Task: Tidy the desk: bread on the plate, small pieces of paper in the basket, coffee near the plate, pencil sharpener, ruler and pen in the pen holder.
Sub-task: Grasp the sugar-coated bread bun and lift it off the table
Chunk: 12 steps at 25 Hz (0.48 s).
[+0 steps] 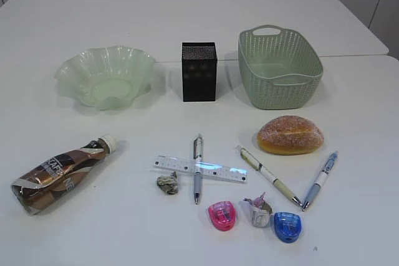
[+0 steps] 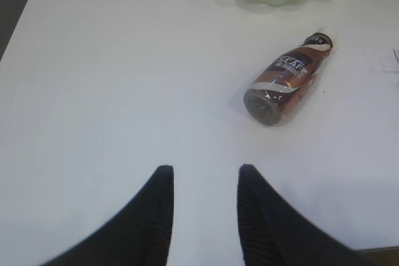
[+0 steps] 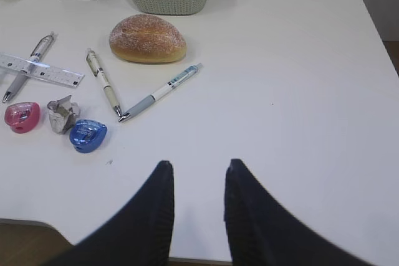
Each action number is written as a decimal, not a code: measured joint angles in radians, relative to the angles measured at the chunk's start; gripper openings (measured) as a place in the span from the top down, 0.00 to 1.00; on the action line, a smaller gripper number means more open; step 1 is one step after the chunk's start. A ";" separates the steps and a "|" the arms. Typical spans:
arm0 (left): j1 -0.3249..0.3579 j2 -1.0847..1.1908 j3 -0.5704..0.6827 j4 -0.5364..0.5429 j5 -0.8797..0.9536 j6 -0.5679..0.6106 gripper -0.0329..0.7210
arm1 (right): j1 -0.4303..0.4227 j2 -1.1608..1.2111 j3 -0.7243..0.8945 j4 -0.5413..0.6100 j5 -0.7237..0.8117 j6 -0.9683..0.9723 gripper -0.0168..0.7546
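On the white desk (image 1: 112,235), the coffee (image 1: 59,174) lies on its side at the front left, below the plate (image 1: 67,74). Bread (image 1: 290,134) sits in front of the basket (image 1: 280,95), with the pen holder (image 1: 199,79) between plate and basket. A pen (image 1: 197,182) crosses the ruler (image 1: 224,171); two more pens (image 1: 269,175) (image 1: 319,180) lie to the right. Paper scraps (image 1: 168,182) (image 1: 257,211) and pink (image 1: 222,215) and blue (image 1: 287,226) pencil sharpeners lie in front. My left gripper (image 2: 206,169) is open, short of the coffee (image 2: 288,76). My right gripper (image 3: 199,163) is open, short of the pens.
Neither arm shows in the exterior view. The desk's near edge runs just under both grippers in the wrist views. A seam between two tabletops runs behind the plate and basket. Bare desk lies to the right of the bread (image 3: 147,37).
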 joint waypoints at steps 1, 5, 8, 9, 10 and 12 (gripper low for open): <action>0.000 0.000 0.000 0.000 0.000 0.000 0.64 | 0.000 0.000 0.000 0.000 0.000 0.000 0.67; -0.002 0.000 0.000 0.000 0.000 0.000 0.64 | 0.000 0.000 0.000 0.000 0.000 0.000 0.67; -0.016 0.000 0.000 0.000 0.000 0.000 0.64 | 0.000 0.000 0.000 0.000 0.000 0.000 0.67; -0.021 0.000 0.000 0.000 0.000 0.000 0.64 | 0.000 0.000 0.000 0.000 0.000 0.000 0.67; -0.025 0.000 0.000 0.000 0.000 0.000 0.64 | 0.000 0.000 0.000 0.000 0.000 0.000 0.67; -0.029 0.000 0.000 0.000 0.000 0.000 0.64 | 0.000 0.000 0.000 0.000 -0.004 0.000 0.67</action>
